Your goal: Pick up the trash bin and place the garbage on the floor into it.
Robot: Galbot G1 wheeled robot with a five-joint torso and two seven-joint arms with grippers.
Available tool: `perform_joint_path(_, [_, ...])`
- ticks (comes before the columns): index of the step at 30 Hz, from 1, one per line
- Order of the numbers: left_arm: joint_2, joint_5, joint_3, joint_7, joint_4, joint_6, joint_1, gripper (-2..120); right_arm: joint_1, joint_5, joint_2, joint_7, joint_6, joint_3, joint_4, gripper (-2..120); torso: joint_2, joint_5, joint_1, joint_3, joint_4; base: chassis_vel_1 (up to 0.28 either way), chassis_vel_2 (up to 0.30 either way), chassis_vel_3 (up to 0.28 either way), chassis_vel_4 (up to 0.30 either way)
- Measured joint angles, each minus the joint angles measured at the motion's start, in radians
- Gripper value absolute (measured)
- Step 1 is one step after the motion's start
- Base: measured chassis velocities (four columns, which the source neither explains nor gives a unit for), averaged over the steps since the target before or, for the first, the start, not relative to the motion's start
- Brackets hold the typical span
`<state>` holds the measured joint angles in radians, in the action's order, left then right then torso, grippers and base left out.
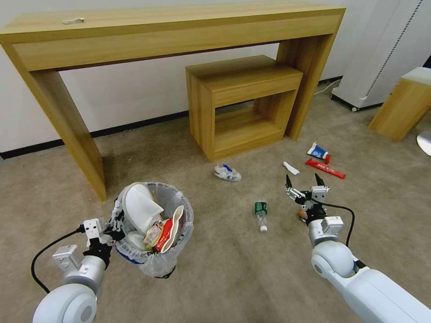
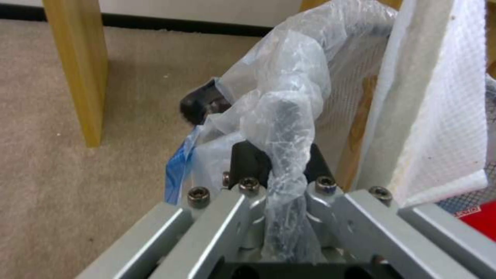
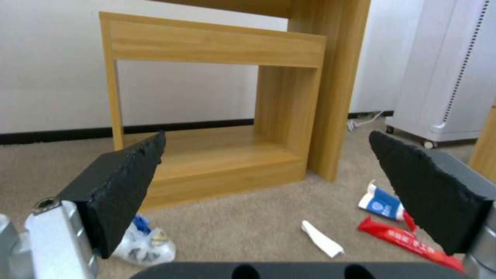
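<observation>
1. At the left front of the robot, the trash bin (image 1: 155, 226) hangs lifted off the floor (image 1: 215, 278), the left gripper (image 1: 117, 229) with its fingers clamped on the bag-covered rim.
2. Inside it already sit white slippers (image 1: 141, 208), a red paper bowl (image 1: 169, 229) and a wrapper — a good share of the job looks done.
3. On the carpet remain a green-labelled bottle (image 1: 261, 214), a crumpled wrapper (image 1: 227, 172), a white scrap (image 1: 291, 168), a red bar wrapper (image 1: 325, 168) and a blue-white carton (image 1: 318, 151).
4. The right gripper (image 1: 305, 183) hovers above the floor just beside the bottle, its fingers spread wide and holding nothing.
5. Behind stand the wooden counter (image 1: 170, 31) and a low shelf unit (image 1: 242, 103).
</observation>
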<state>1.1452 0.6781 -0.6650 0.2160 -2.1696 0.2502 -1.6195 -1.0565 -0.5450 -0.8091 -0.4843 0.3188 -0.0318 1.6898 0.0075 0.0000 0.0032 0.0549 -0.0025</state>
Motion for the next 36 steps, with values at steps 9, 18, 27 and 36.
perform_joint_path(9, [0.004, -0.002, -0.001, 0.0, 0.004, 0.0, 0.001, 3, 0.013, -0.001, -0.009, 0.007, 0.009, 0.018, -0.016, 100, 0.0, 0.0, 0.0, 0.0, 0.0, -0.096, 0.099, 0.102, -0.094])
perform_joint_path(18, [0.007, -0.001, 0.001, 0.0, 0.012, 0.0, 0.009, 3, 0.023, -0.002, -0.015, 0.014, 0.017, 0.032, -0.031, 100, 0.0, 0.0001, 0.0, 0.0, -0.0001, -0.08, 0.074, 0.074, -0.077])
perform_joint_path(27, [0.007, 0.001, 0.004, 0.002, 0.021, 0.0, 0.018, 3, 0.021, 0.008, -0.022, 0.031, 0.049, 0.039, -0.045, 100, 0.0, 0.0, 0.0, 0.0, 0.0, -0.052, 0.047, 0.059, -0.053])
perform_joint_path(36, [0.004, 0.005, 0.0, 0.003, 0.028, 0.002, 0.024, 3, 0.025, -0.03, 0.001, 0.042, 0.03, 0.063, -0.045, 100, 0.0, 0.0, 0.0, 0.0, 0.0, 0.0, 0.0, 0.0, 0.0])
